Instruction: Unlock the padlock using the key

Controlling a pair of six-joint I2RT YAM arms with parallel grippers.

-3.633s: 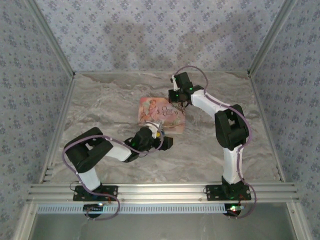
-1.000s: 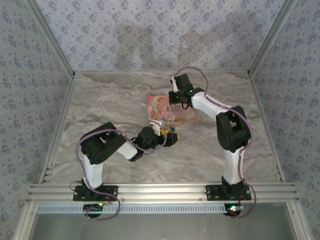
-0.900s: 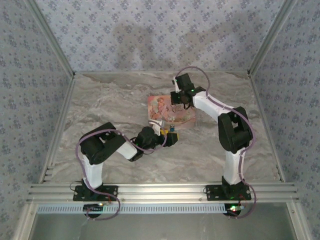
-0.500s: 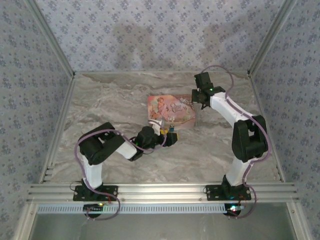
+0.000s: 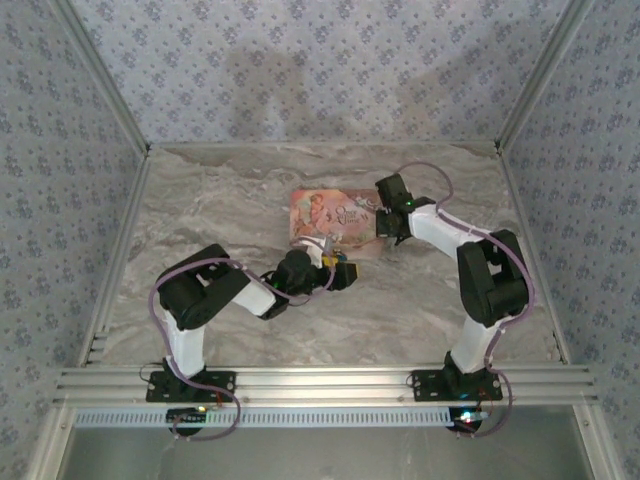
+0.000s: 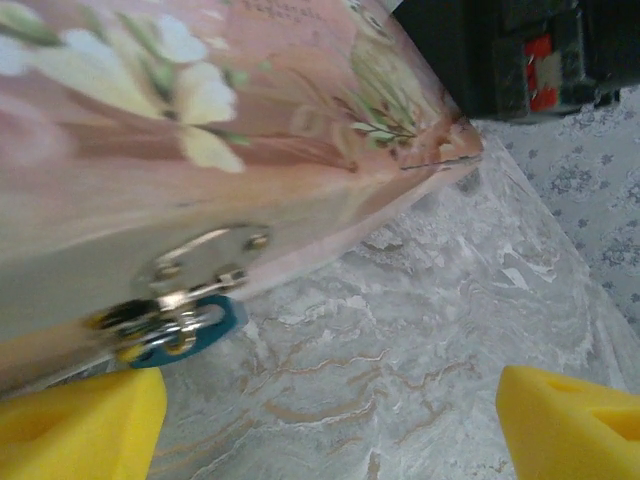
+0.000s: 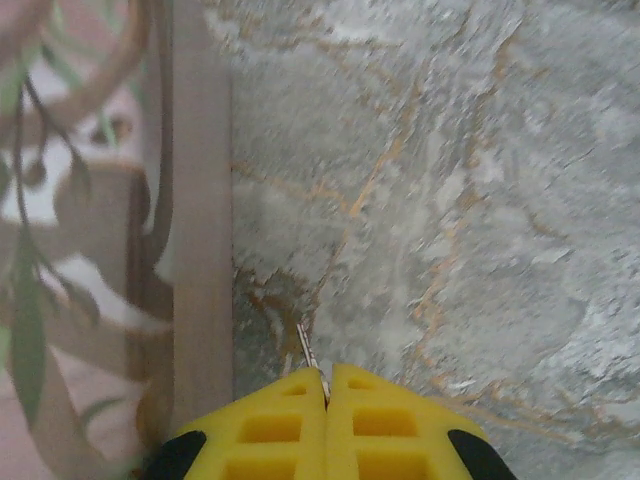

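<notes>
The tiny teal padlock (image 6: 196,334) hangs from the metal hasp (image 6: 205,262) on the front side of the pink illustrated box (image 5: 335,215). In the left wrist view my left gripper (image 6: 330,430) stands open just in front of the box, and its left yellow finger (image 6: 75,425) sits right below the padlock. From above, that left gripper (image 5: 343,270) lies at the box's front edge. My right gripper (image 7: 327,385) is shut on the key (image 7: 309,352), whose thin metal tip sticks out over the table beside the box's right side. The right gripper (image 5: 385,230) is low at the box's right end.
The marble table (image 5: 220,200) is bounded by aluminium rails and patterned walls. The box's wooden side edge (image 7: 202,250) runs just left of the key tip. Open tabletop (image 7: 480,200) lies to the right of the box.
The right gripper swung from the box's back edge out to the right, then came down beside the box's right end. The box shifted slightly. The left gripper barely moved.
</notes>
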